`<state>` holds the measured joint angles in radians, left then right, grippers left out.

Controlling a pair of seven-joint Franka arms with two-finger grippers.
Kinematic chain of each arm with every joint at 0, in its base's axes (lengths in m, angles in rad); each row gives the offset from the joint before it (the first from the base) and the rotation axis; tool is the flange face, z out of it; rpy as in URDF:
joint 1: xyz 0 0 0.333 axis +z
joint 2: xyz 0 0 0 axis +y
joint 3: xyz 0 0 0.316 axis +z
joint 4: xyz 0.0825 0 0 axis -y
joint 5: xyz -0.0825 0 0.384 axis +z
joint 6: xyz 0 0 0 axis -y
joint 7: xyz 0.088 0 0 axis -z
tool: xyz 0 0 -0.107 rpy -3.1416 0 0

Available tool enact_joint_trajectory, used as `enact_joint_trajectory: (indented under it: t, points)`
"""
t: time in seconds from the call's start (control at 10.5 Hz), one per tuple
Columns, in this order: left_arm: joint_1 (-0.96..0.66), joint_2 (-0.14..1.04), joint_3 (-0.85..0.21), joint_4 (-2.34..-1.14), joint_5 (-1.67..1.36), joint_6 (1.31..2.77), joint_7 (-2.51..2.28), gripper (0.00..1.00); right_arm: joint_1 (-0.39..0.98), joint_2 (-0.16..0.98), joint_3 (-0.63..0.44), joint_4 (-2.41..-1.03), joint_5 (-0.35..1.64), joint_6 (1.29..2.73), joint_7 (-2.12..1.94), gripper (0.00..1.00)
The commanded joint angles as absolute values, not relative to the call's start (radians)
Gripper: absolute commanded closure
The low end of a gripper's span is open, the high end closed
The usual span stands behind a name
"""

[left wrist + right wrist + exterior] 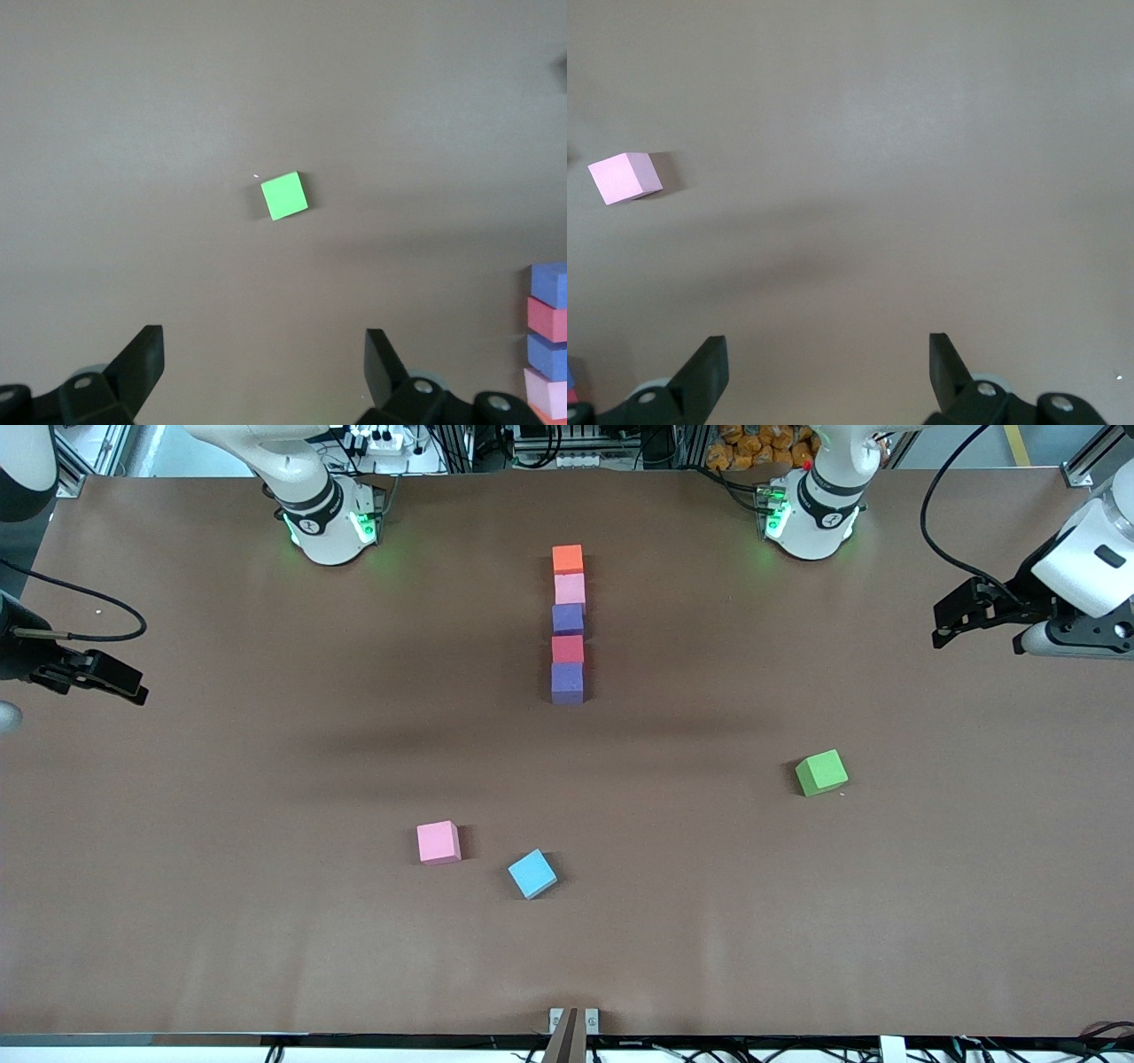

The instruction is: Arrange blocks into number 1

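Green matte foam cube point(284, 196) ahead of left pincer point(264, 367), jaws wide, empty. Probably light, squashy: pinch flat sides. Right pincer point(828, 372) wide, waiting.

Five in a line, three loose on the brown table point(221, 797), pretty simple spread

The line runs toward the front camera, each touching the next: orange foam cube point(568, 559), pink foam cube point(570, 588), purple foam cube point(568, 617), red foam cube point(568, 648), second purple foam cube point(567, 682). Nearer the camera, the loose pink foam cube point(438, 842) sits near the blue foam cube point(532, 873). The green foam cube point(821, 771) lies well apart, toward the left arm's end.
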<state>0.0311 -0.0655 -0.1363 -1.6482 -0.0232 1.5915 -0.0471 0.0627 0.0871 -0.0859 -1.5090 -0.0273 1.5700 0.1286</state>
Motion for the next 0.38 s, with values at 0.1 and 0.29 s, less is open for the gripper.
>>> enact_joint_trajectory:
  t: [0.1, 0.29]
  points:
    - [-0.005, -0.071, -0.11, -1.64, -0.029, 1.582, -0.072, 0.0, 0.064, 0.098, -0.089, -1.483, -0.018, 1.56, 0.118, 0.0]
    - [-0.021, -0.068, -0.089, -1.641, -0.025, 1.582, -0.072, 0.0, 0.064, 0.098, -0.089, -1.483, -0.018, 1.56, 0.12, 0.0]
